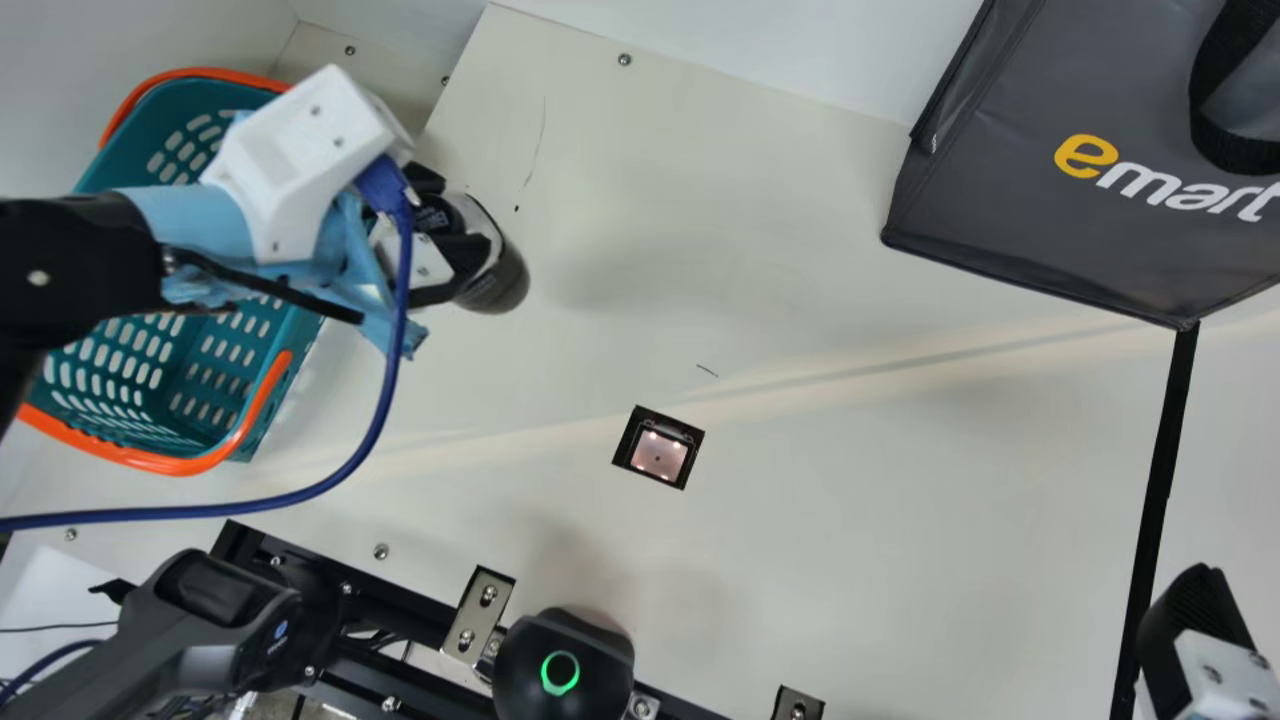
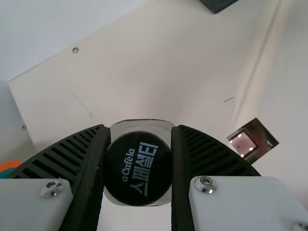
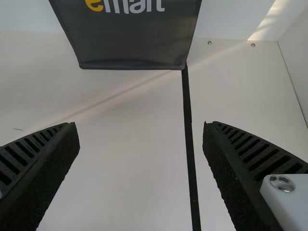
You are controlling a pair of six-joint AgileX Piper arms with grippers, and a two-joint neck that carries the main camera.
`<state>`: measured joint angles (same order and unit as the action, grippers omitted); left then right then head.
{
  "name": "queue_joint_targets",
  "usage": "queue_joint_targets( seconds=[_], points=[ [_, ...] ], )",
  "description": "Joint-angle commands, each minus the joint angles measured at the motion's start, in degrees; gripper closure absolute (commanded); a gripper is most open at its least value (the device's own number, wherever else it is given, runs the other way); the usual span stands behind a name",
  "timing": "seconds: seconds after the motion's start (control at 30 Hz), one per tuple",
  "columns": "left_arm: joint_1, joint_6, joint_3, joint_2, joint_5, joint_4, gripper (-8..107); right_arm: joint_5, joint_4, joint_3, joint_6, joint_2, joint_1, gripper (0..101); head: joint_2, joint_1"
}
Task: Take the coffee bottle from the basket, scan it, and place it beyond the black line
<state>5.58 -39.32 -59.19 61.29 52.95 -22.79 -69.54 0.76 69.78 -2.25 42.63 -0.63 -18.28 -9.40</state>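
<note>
Coffee bottle (image 1: 495, 275) is out of the basket, gripped, to the left of the scanner (image 1: 658, 452) and farther back. Dark body, black cap (image 2: 137, 168); in the main view it leans, cap end toward the left gripper (image 1: 456, 218), base angled toward the scanner side. The base is clear of the table. Left gripper is closed on the bottle around its cap end, ribbed fingers (image 2: 207, 149) one each side, parted by the bottle's width. Basket (image 1: 215, 385): teal, orange handles, left of the scanner, farther out than the bottle. Left arm (image 1: 75, 250) crosses above it; slotted walls and floor show around the arm, the part under it is hidden, so can't tell what's there. Blue cable (image 1: 375, 430) loops down from the left wrist, left of the scanner. Dark grey shopping bag (image 1: 990, 210) is right of the scanner and farther back, a printed side showing; contents can't be told. Black line (image 1: 1160, 480) runs from the bag's corner toward the robot, well to the right of the scanner. Right gripper (image 1: 1195, 620) is right of the scanner, nearer the robot, fingers (image 3: 245, 168) wide apart, nothing between them. Black dome with green ring (image 1: 565, 665) is on the robot side of the scanner.
</note>
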Motion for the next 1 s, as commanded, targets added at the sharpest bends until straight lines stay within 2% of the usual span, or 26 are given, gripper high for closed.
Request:
queue_joint_targets(
  seconds=[0.0,0.3,0.97],
  points=[
    [4.41,3.90,0.02,0.31,-0.87,1.75,89,0.00,0.00,0.00,0.00,0.00,0.00,10,-0.14,1.48],
    [14.26,17.00,-0.64,2.36,-3.48,9.28,89,0.00,0.00,0.00,0.00,0.00,0.00,10,-0.14,1.48],
    [30.70,45.19,-1.90,5.19,-4.11,24.52,89,0.00,0.00,0.00,0.00,0.00,0.00,10,-0.14,1.48]
  ],
)
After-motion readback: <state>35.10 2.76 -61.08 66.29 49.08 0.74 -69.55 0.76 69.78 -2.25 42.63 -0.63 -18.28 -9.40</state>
